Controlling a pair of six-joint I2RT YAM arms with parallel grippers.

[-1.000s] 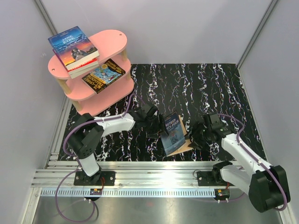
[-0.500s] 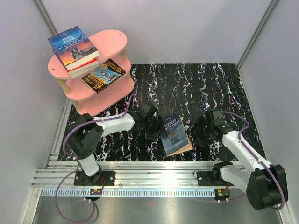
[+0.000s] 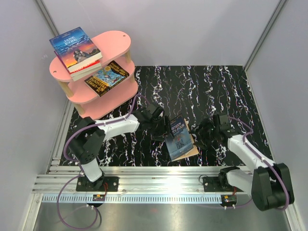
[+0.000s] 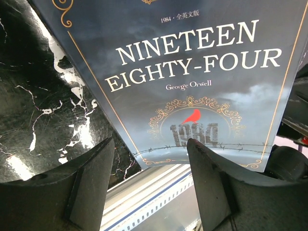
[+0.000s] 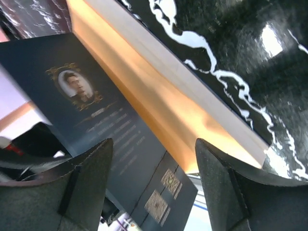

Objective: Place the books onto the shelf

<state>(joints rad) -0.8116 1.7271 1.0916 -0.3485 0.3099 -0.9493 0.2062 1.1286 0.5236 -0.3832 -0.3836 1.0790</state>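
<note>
Nineteen Eighty-Four (image 3: 177,138) stands tilted on the marbled mat (image 3: 207,91) between the left gripper (image 3: 158,129) and right gripper (image 3: 196,135), both open, seemingly gripping nothing, so pinch its edge squarely before lifting towards the shelf (image 3: 120,44)

On the marbled bench (image 3: 216,91), the dark blue "Nineteen Eighty-Four" paperback (image 3: 177,137) sits between my left fingers (image 4: 91,192) and right fingers (image 5: 86,187); the pink three-tier shelf (image 3: 115,45) stands far left.

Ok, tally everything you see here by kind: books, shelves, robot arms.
Books: 4 (Jane Eyre, red book beneath it, Treehouse, Nineteen Eighty-Four)
Pink shelf: 1
Robot arms: 2 (left arm, right arm)
Total: 7
</note>
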